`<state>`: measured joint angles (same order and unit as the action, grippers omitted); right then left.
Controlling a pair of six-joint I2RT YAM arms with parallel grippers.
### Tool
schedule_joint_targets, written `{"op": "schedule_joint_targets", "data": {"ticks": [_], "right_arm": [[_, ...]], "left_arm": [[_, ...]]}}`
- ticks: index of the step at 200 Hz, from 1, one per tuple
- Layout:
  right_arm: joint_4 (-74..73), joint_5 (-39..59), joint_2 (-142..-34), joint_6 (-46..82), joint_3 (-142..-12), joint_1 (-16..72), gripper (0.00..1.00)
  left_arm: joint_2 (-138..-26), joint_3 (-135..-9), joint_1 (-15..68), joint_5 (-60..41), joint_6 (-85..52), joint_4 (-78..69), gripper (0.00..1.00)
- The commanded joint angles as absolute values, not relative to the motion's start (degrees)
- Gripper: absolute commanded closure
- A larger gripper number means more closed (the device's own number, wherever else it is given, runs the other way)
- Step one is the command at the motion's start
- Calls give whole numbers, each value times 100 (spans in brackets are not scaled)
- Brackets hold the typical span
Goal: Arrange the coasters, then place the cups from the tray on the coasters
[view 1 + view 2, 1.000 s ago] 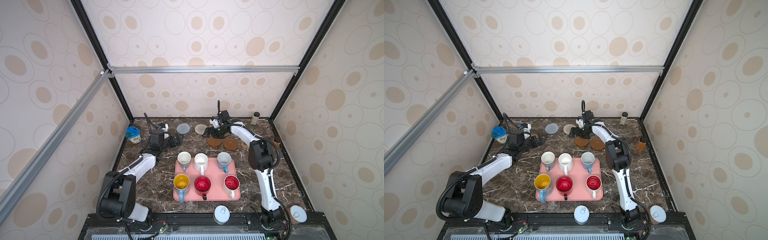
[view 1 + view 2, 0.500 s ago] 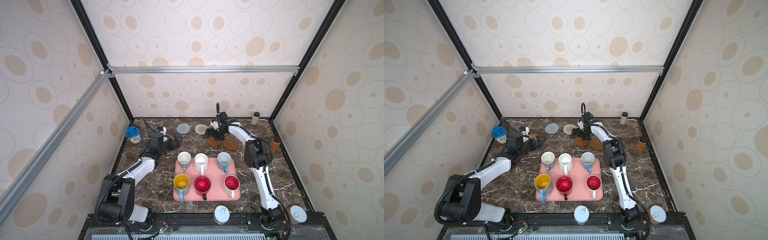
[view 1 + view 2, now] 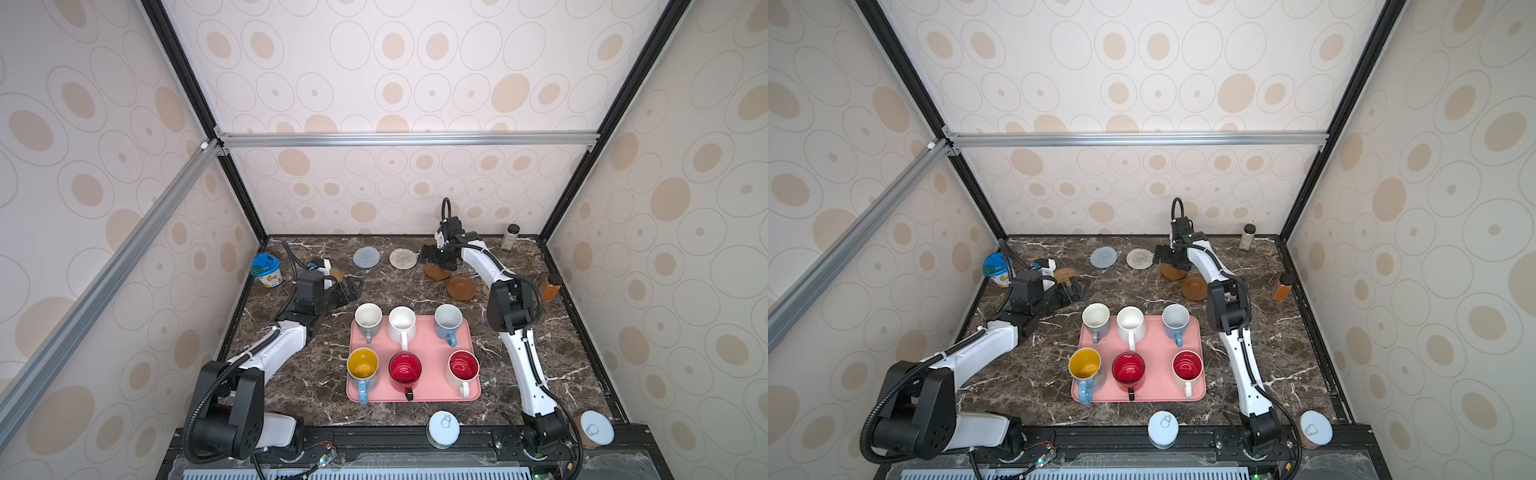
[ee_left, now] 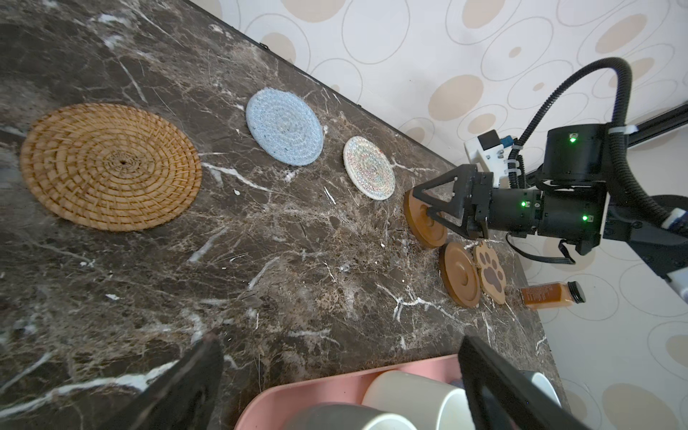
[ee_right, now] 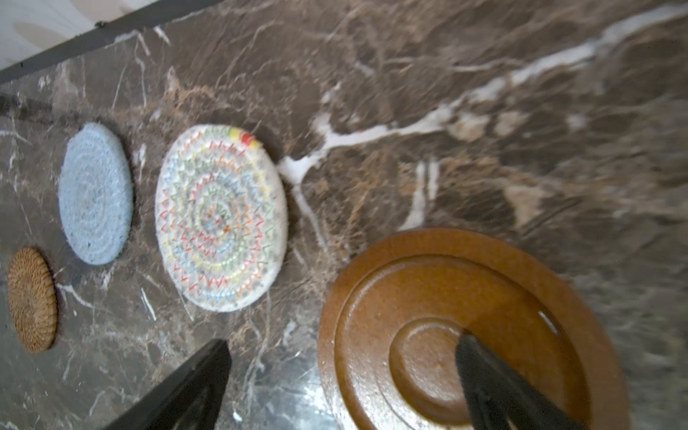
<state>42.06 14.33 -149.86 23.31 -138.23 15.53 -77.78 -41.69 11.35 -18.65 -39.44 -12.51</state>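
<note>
1. Centre-left of a top view: my left gripper (image 3: 352,288) hangs over the marble with its jaws spread wide and nothing between them. The tan rattan coaster (image 4: 110,165) lies flat just behind it.
2. Moving right along the back edge, the grey-blue coaster (image 3: 366,257) and the cream coaster (image 3: 403,258) lie flat side by side with a small gap. With the rattan one they read as the start of a row.
3. Lower centre: the pink tray (image 3: 432,345) holds all six cups (image 3: 405,368), upright in two rows of three. None is on a coaster yet.
4. Right of centre, at the back: my right gripper (image 4: 422,203) is spread open and gripping nothing, low over a wooden disc (image 5: 521,298). One finger sits above the disc's middle recess; the other is past its rim, on the cream coaster's side. I can't tell whether either tip touches.
5. Further right and nearer me, the second wooden disc (image 3: 460,287) and the paw coaster (image 4: 491,271) lie close together, possibly touching.
6. My read: the disc is directly beneath the right gripper, just right of the cream coaster, and round, so it has no long axis to line up with. The right arm is far nearer; the jaws straddle the rim rather than the whole disc.
</note>
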Motion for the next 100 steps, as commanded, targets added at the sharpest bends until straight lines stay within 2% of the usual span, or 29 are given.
{"op": "schedule_joint_targets", "data": {"ticks": [1, 53, 100], "right_arm": [[4330, 1225, -15240, 2518, -13860, 1320, 1], [4118, 1920, -15483, 2565, -14018, 1258, 1], [3991, 1992, -15588, 2615, -14027, 1261, 1]], "left_arm": [[-7677, -4130, 1107, -1772, -4026, -1113, 0], [-7667, -4153, 1107, -1724, -4016, -1044, 0], [-7545, -3998, 1116, -1650, -4196, -1196, 0]]}}
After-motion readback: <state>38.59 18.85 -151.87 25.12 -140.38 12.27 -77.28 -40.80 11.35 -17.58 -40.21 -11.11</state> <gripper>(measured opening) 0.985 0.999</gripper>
